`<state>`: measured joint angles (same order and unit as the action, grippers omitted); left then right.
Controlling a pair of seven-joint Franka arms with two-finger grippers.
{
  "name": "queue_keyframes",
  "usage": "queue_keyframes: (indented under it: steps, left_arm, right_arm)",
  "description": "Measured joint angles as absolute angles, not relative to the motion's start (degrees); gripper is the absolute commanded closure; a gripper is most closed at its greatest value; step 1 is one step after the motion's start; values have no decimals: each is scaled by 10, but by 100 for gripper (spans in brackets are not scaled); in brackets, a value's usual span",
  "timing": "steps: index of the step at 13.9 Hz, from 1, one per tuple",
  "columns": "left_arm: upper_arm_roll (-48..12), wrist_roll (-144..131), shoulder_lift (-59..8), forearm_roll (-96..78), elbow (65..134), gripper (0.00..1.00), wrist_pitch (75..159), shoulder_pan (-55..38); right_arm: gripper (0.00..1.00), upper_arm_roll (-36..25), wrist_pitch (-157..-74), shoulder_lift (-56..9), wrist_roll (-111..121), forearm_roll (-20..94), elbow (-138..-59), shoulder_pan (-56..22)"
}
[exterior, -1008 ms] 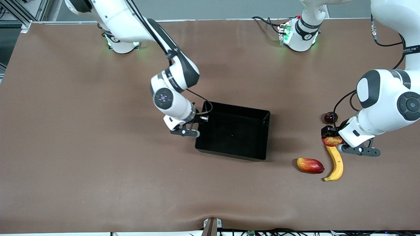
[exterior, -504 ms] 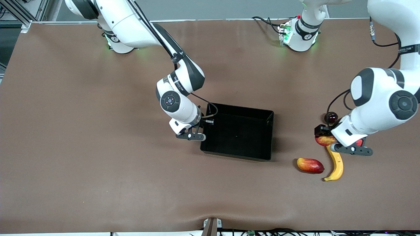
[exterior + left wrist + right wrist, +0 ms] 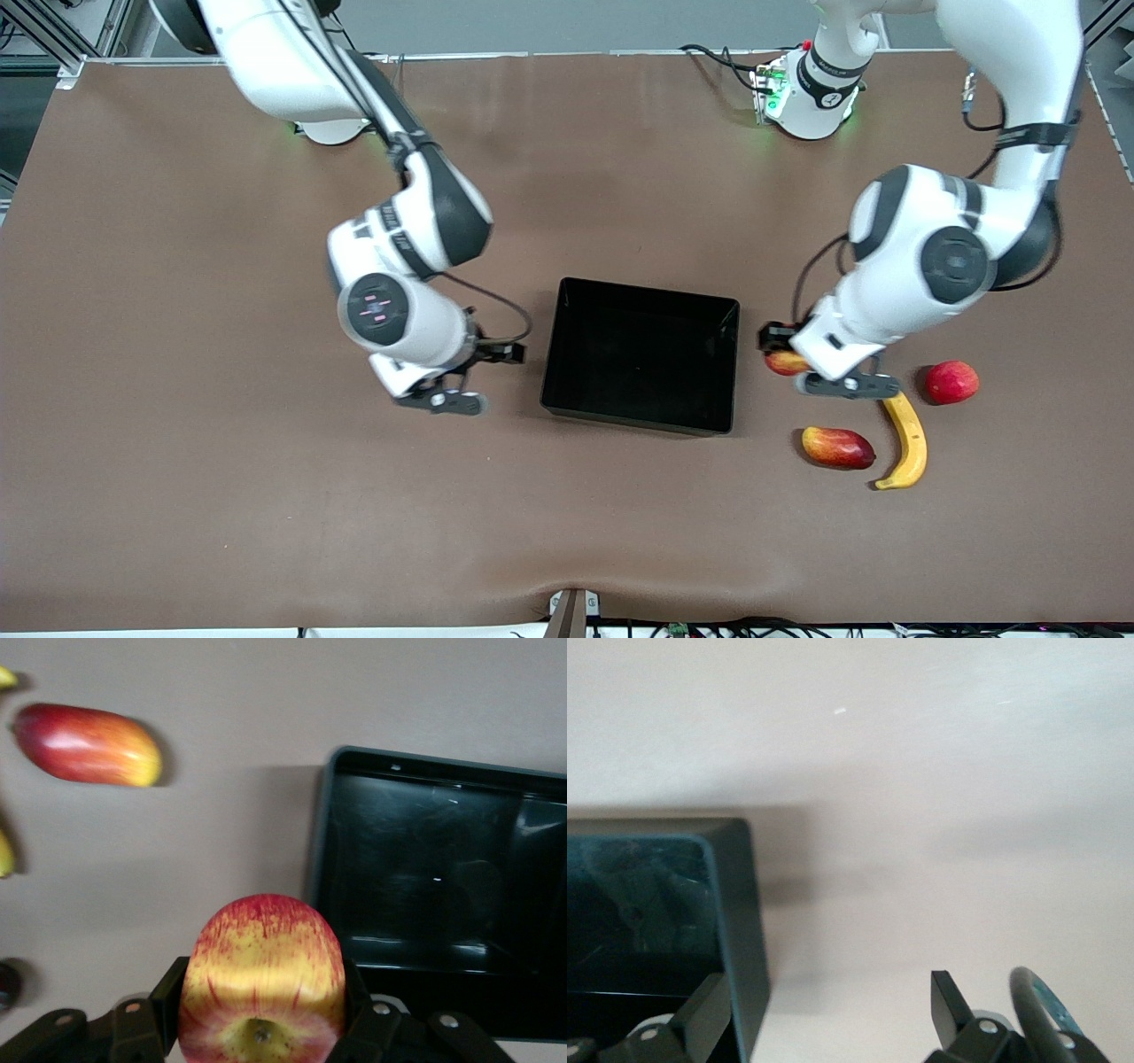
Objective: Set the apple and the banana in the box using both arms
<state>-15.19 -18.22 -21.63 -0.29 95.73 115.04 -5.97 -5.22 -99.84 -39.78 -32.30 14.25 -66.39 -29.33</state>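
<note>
The streaked red-and-yellow apple (image 3: 781, 363) is held in my left gripper (image 3: 785, 354) above the table, just beside the black box (image 3: 640, 297) at the left arm's end of it. In the left wrist view the apple (image 3: 261, 979) sits between the fingers (image 3: 168, 997), with the box (image 3: 326, 859) close by. The yellow banana (image 3: 907, 439) lies on the table, nearer the front camera than this gripper. My right gripper (image 3: 492, 359) is open and empty beside the box at the right arm's end; its wrist view shows the box corner (image 3: 735, 904) by one finger (image 3: 709, 1005).
An oblong red-and-yellow mango-shaped fruit (image 3: 837, 447) lies beside the banana, toward the box; it also shows in the left wrist view (image 3: 87, 744). A plain pinkish-red fruit (image 3: 952, 382) lies beside the banana's upper tip, toward the left arm's end.
My left gripper has carried the apple from beside the banana toward the box, uncovering the plain red fruit. My right gripper has let go of the box wall and drawn away from it.
</note>
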Motion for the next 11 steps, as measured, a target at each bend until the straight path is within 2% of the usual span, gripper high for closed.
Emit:
queue_keyframes:
  steps: [5,8,11]
  left_arm:
    - [-152,-274,-281,14,909,100,1152,-136]
    - [-151,-284,-330,21,879,100,1154,-145]
    - [-149,-284,-370,31,867,100,1156,-152]
  right_arm:
    - [0,-60,-895,-326,-264,122,-640,-180]
    - [0,-60,-836,-266,-262,72,-642,-151]
    - [0,-61,-815,-200,-250,50,-669,-137]
